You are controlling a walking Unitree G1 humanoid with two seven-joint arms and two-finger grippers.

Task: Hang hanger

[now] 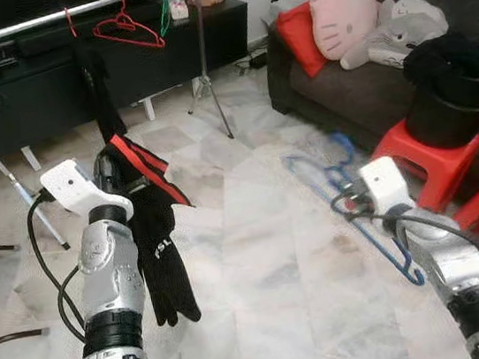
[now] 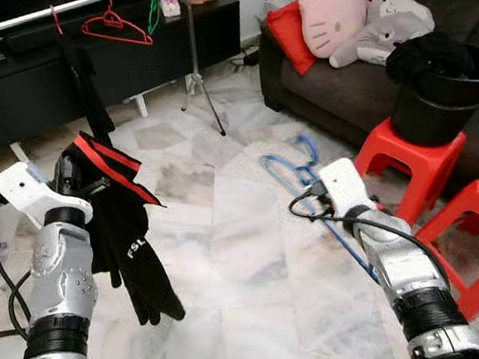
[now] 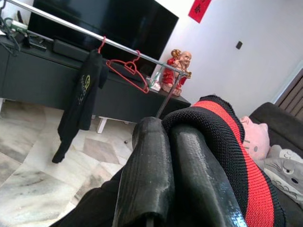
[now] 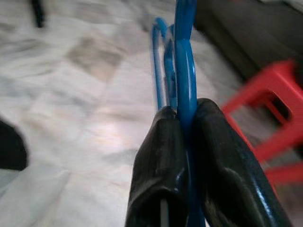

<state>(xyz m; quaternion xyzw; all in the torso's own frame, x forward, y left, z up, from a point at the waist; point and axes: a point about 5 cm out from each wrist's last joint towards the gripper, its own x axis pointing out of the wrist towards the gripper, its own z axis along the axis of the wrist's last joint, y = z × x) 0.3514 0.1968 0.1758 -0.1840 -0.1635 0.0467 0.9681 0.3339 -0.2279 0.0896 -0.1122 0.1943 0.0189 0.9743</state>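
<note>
The right gripper [image 4: 182, 137] is clamped on the bar of the blue hanger [image 1: 349, 195], holding it out low over the marble floor [image 1: 261, 266] beside the red stools [image 1: 438, 160], evidently to keep it free for dressing. The left gripper [image 3: 173, 156] is closed on a black garment with red trim [image 1: 154, 236], which hangs down clear of the floor. The steel clothes rail [image 1: 64, 12], already carrying a red hanger [image 1: 125, 30] and a black garment, stands well apart ahead; the hanging step looks not yet begun.

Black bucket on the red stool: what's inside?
A dark garment is heaped over the rim of the black bucket on the red stool. What is below it inside the bucket is covered.
</note>
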